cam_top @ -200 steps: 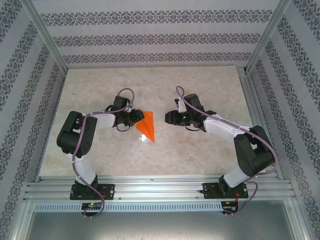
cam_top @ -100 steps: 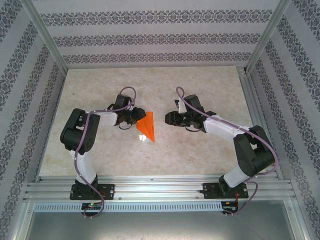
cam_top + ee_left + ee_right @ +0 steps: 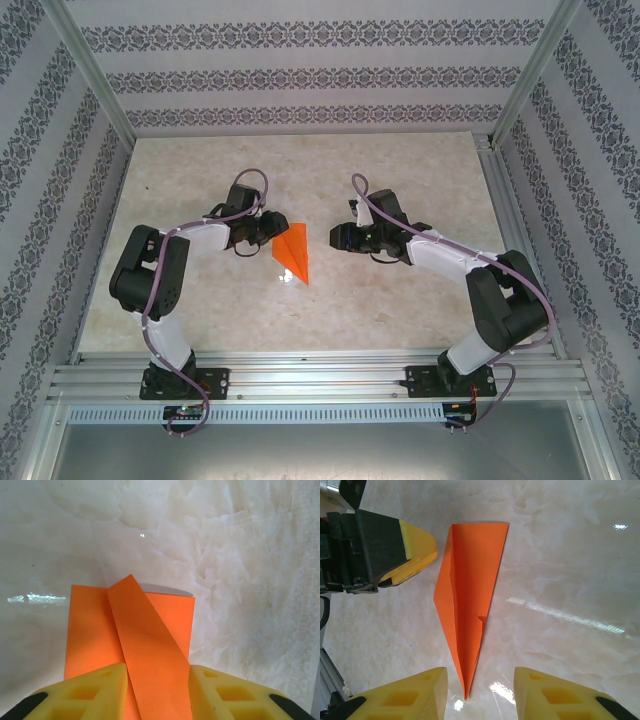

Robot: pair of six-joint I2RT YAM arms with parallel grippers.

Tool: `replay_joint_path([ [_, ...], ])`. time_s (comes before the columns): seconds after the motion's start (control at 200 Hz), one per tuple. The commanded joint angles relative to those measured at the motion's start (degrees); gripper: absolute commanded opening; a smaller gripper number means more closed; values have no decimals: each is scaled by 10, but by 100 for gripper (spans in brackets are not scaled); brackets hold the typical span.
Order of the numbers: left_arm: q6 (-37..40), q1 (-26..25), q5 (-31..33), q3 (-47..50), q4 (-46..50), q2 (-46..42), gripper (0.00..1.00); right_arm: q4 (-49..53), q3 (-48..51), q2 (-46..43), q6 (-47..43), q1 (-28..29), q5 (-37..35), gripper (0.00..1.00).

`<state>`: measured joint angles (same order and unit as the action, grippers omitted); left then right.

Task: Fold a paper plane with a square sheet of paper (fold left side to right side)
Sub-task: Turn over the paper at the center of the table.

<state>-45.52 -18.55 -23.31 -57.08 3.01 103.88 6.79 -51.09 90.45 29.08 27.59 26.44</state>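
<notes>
The orange paper [image 3: 295, 252] lies on the table as a slim pointed dart, tip toward the near edge. It has a long fold line and a left flap [image 3: 150, 645] that stands slightly raised. My left gripper [image 3: 267, 232] is at the dart's left edge, open, and in the left wrist view the raised flap runs up between its yellow fingers [image 3: 95, 690]. My right gripper [image 3: 339, 238] stands open just right of the dart, empty. In the right wrist view the paper plane [image 3: 472, 600] points down between its fingertips [image 3: 420, 690], and the left gripper [image 3: 422, 555] sits just left of the paper's edge.
The marble-patterned table [image 3: 400, 300] is walled in by patterned panels and an aluminium frame [image 3: 300, 375] along the near edge. Bright glare spots lie on the tabletop near the dart's tip [image 3: 500, 692].
The left arm's elbow swung outward and toward the near edge, and its gripper shifted slightly up and left at the paper's edge. The paper and the right arm stayed put.
</notes>
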Motion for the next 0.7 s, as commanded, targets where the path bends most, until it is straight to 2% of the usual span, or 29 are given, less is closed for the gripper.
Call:
replay_joint_path([
  [0.0, 17, -7, 10, -19, 30, -1, 39, -16, -1, 4, 5, -5, 11, 39],
  [0.699, -7, -9, -34, -49, -25, 77, 39, -17, -1, 5, 7, -5, 15, 40],
])
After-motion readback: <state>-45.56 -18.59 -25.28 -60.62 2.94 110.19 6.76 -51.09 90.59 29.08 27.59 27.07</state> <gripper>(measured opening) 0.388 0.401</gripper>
